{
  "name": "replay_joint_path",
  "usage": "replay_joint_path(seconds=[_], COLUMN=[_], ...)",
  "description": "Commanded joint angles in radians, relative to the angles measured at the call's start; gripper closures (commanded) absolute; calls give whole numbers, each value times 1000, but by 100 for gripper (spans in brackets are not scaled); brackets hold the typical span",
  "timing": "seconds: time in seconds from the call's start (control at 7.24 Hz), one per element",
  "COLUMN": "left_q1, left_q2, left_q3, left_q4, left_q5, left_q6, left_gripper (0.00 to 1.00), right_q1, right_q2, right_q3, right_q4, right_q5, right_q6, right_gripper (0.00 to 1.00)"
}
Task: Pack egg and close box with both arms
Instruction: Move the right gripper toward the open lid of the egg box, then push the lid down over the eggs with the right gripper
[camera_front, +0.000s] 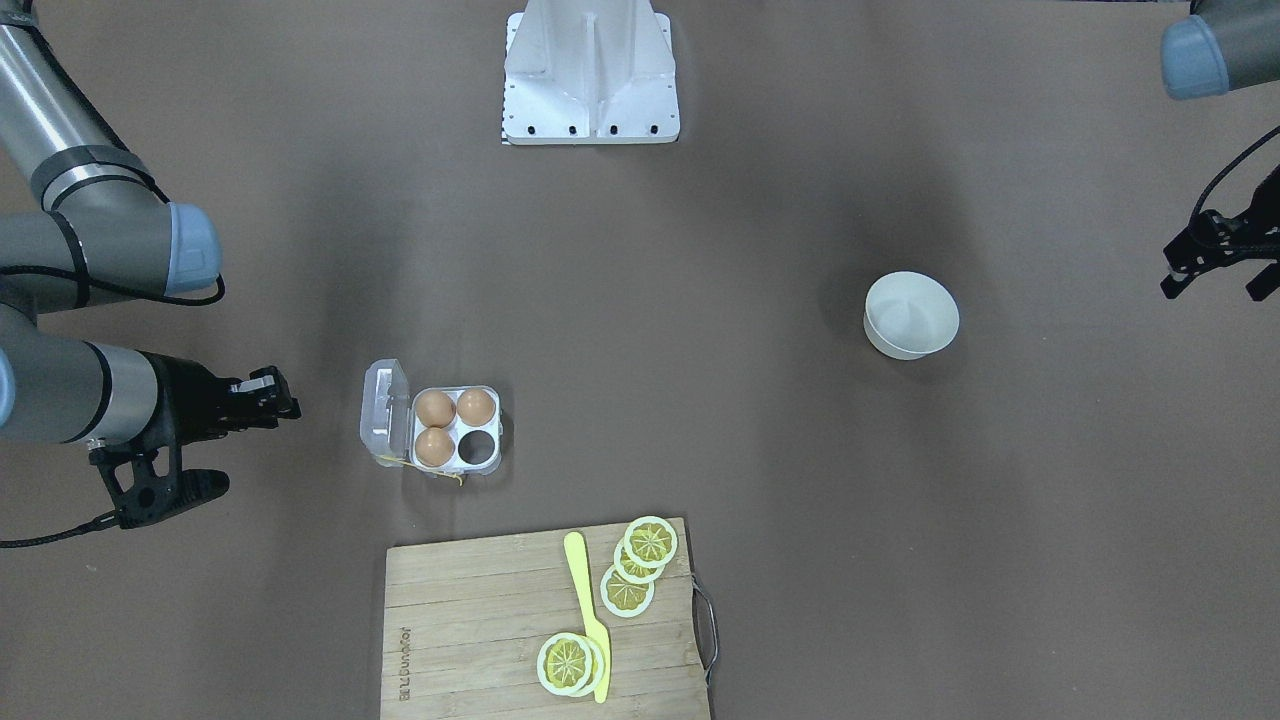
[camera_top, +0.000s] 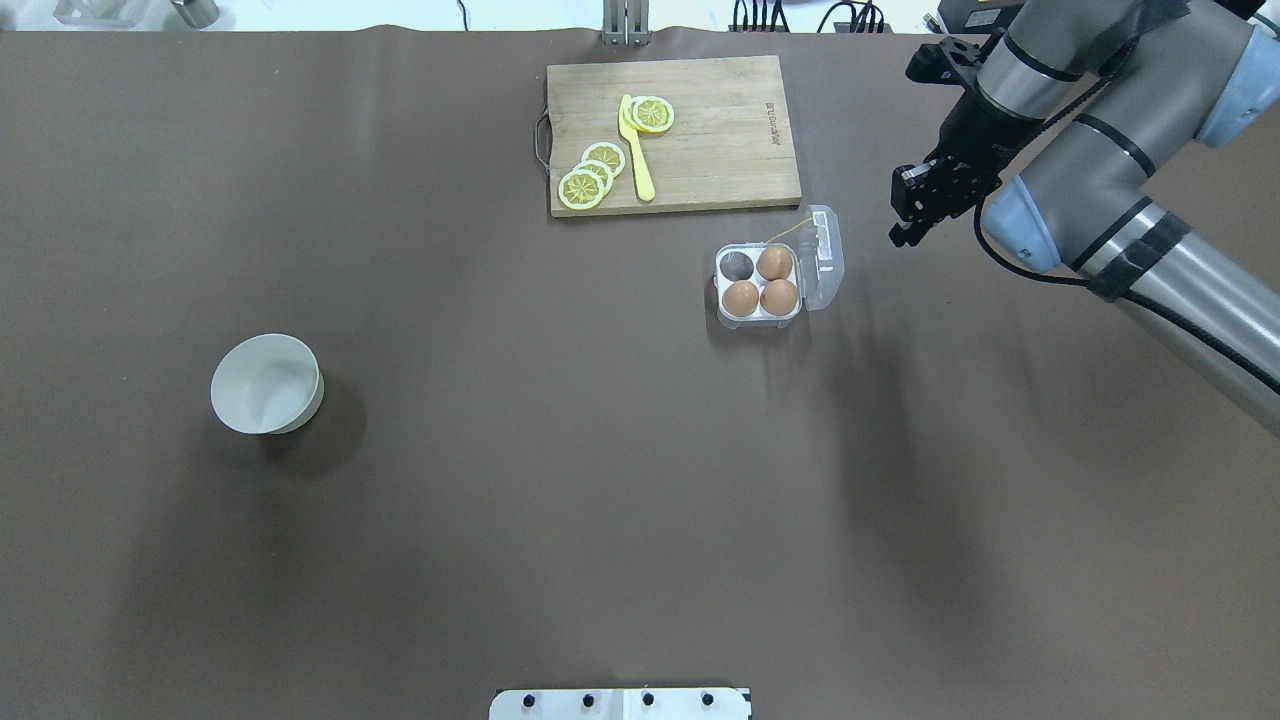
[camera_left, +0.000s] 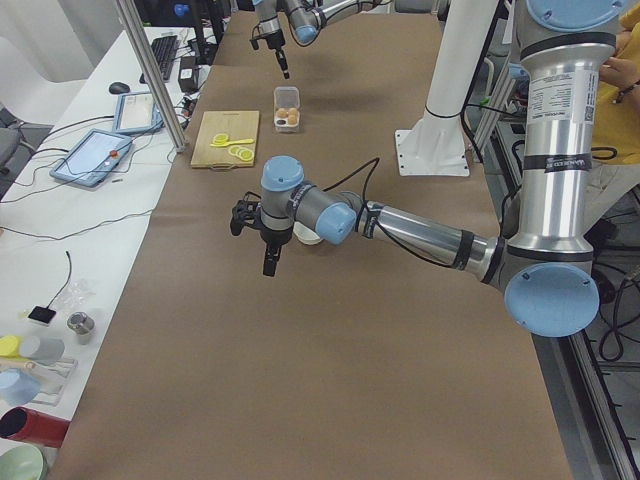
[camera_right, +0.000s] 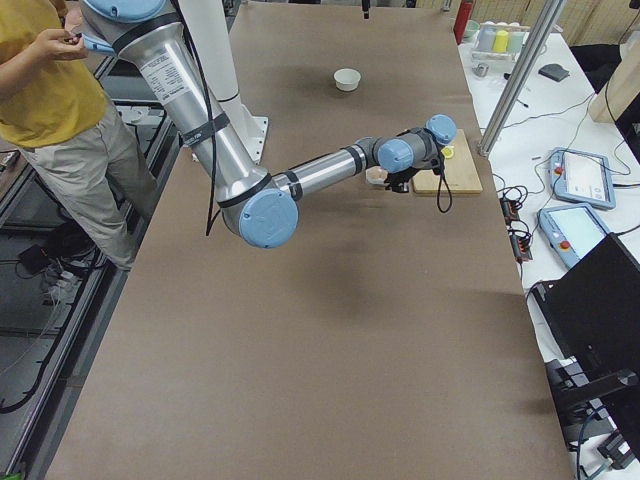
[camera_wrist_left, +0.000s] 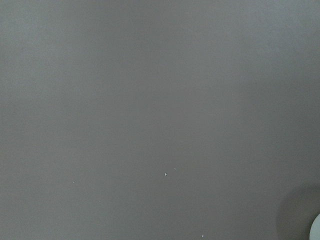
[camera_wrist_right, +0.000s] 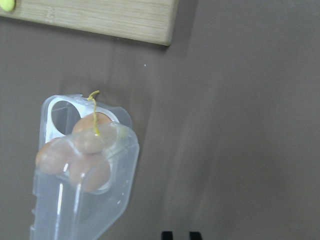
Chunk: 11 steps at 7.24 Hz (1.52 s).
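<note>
Right end effector (camera_top: 902, 230) hangs over the counter (camera_top: 600, 480) just beside the box (camera_top: 758, 318), on its lid side, pressed nearly together and holding nothing. Left end effector (camera_left: 269, 262) hovers well apart from the box, beyond the white bowl (camera_top: 266, 384); it is spread wide. Three brown eggs (camera_top: 741, 298) fill three cells, and the task's egg cannot be told apart among them. The lid (camera_top: 826, 255) stands open. The cell (camera_top: 738, 265) nearest the cutting board (camera_top: 720, 150) is empty.
</note>
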Motion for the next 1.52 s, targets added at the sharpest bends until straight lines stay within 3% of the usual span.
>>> replay_joint_path(seconds=[0.0,0.28,0.83,1.38], left_q1=[-1,-1,-1,-1], left_q2=[3,3,14,31], left_q3=[-7,-9,-18,-35], left_q4=[0,0,0,0], left_q5=[0,0,0,2], left_q6=[0,0,0,0], left_gripper=[2,2,2,2], right_q1=[-35,-42,-55,-81], right_q2=[42,51,115,247], right_q3=[-30,-37,-80,-184], right_q4=[1,1,1,2], right_q5=[-1,-1,9,9], right_q6=[2,4,5,26], right_gripper=[91,100,100,100])
